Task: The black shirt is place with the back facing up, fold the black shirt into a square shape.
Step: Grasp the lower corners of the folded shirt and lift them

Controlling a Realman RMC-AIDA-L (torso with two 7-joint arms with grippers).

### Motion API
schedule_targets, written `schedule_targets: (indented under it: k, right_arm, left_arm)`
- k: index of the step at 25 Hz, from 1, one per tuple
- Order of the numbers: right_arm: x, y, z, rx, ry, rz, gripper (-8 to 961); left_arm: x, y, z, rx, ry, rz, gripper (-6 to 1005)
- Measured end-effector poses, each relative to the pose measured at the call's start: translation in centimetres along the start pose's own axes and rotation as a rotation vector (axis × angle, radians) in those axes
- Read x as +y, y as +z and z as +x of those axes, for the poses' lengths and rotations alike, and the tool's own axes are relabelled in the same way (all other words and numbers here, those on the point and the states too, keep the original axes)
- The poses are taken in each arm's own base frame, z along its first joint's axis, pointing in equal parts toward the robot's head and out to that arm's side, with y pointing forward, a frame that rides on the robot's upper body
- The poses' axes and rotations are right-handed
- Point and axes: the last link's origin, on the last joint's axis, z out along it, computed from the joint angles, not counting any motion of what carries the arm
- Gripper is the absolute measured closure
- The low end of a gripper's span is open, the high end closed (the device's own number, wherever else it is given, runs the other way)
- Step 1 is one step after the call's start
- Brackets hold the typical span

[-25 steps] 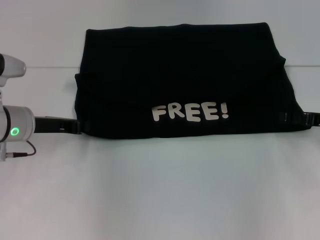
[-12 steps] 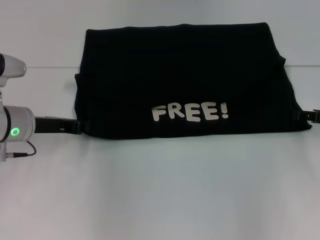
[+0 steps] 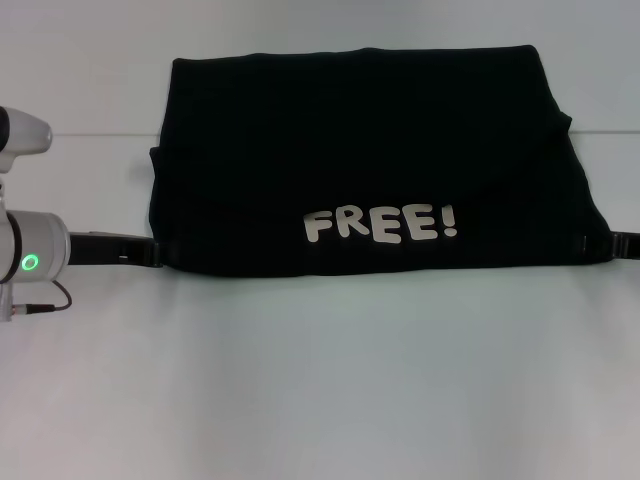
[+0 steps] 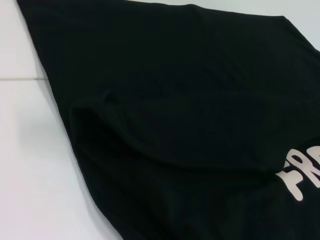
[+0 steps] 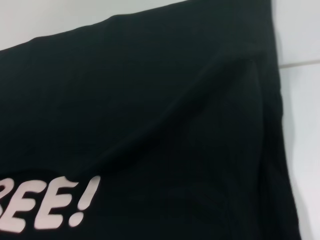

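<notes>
One black shirt (image 3: 370, 160) folded on table (image 3: 320, 380); two grippers at edges: left gripper (image 3: 150, 252), right gripper (image 3: 612, 243); finger state unclear.

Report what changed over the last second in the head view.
The right pincer slid outward from the black shirt's near right corner, then edged back toward it, staying at that corner. The left pincer stayed at the near left corner. The shirt lay unmoved, "FREE!" lettering facing up.

Open table (image 3: 330, 390) fwd of black shirt (image 3: 360, 130), no obstacles.
</notes>
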Motion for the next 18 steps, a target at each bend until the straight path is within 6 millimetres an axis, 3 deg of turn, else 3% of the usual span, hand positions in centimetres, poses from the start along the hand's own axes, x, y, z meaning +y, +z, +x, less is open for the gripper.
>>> schedule_targets:
  k: [5,10,18]
  right_arm:
    - [-0.4,-0.4,0.0,-0.005,0.006,-0.001,538]
    - [-0.6,-0.6,0.0,-0.003,0.002,0.002,782]
    - [-1.0,-1.6,0.5,0.019,0.000,-0.040,907]
  left_arm:
    - [0.0,0.0,0.1,0.001,0.001,0.001,995]
    - [0.0,0.0,0.0,0.001,0.000,0.002,995]
    - [-0.7,-0.8,-0.8,-0.001,-0.027,0.002,995]
